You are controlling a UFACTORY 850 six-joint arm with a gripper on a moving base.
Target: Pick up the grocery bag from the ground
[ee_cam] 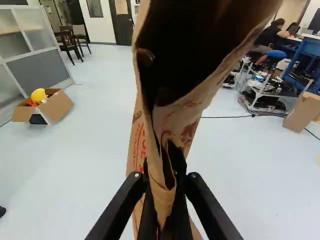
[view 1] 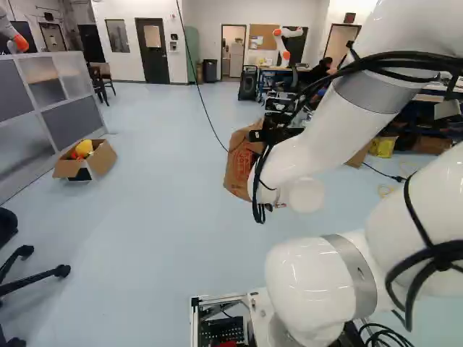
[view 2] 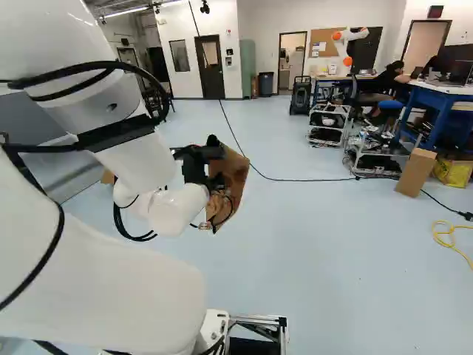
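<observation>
Wrist view: the tool [ee_cam: 162, 180] pinched the paper grocery bag [ee_cam: 175, 120] between its fingers; slow lifting seemed safest against tearing.

Another robot [view 2: 360, 34], equipment carts [view 2: 330, 110] and a blue workbench [view 2: 437, 97] show a robotics lab.

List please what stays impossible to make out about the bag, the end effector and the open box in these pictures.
Depth of the paper bag: too dark in the wrist view; contents unknown.
Bag's upper part: cut off by the wrist view's edge.
Bag's one side: behind the arm in the left base view.
Pads of the end effector: covered by folded paper in the wrist view.
Red item in the cardboard box: too small in the wrist view.
</observation>
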